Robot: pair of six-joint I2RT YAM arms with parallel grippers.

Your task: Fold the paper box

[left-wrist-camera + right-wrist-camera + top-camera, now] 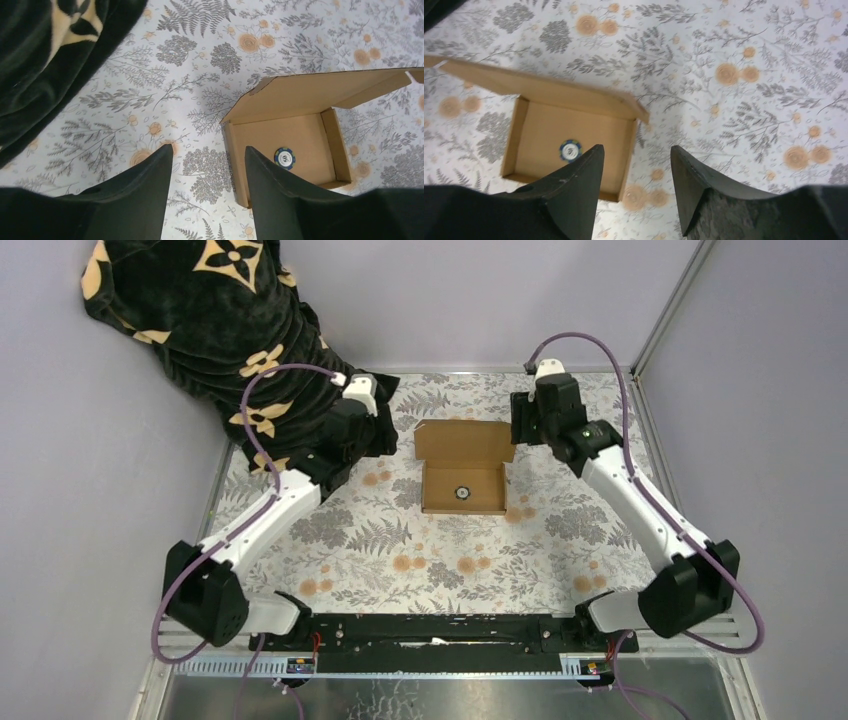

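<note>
From above, the paper box [463, 468] sits on the floral surface [400, 550] between the two arms. Its long axis runs straight from the left fingers [383, 437] to the right fingers [522, 422]. Each pair is level with the raised lid [465, 440], one at either end. The right pair looks just beside the lid's edge and the left pair a little farther off, so the right arm seems the nearer. The tray is already formed, with four low walls standing. A poker chip [462, 492] lies on its floor, and the lid leans back, not yet closed.

In the left wrist view, the left fingers [145, 190] are spread partway with only bare surface between them, so they hold nothing. The paper box [295, 135] lies ahead and to their right. The tip of the right-hand finger overlaps the tray's near corner in the picture, but I cannot tell whether it touches. The lid [320, 92] slopes up beyond the tray. A black patterned blanket [50, 60] fills the far left.

In the right wrist view, the right fingers [714, 195] are likewise parted and empty. The paper box [574, 127] lies ahead and to their left, with the poker chip [570, 150] just past the left-hand fingertip. The lid [539, 87] stands along the tray's far side, plain brown corrugated card with clean creases. Closing it would seem to call for reaching beyond it and pushing it down towards the fingers.
</note>
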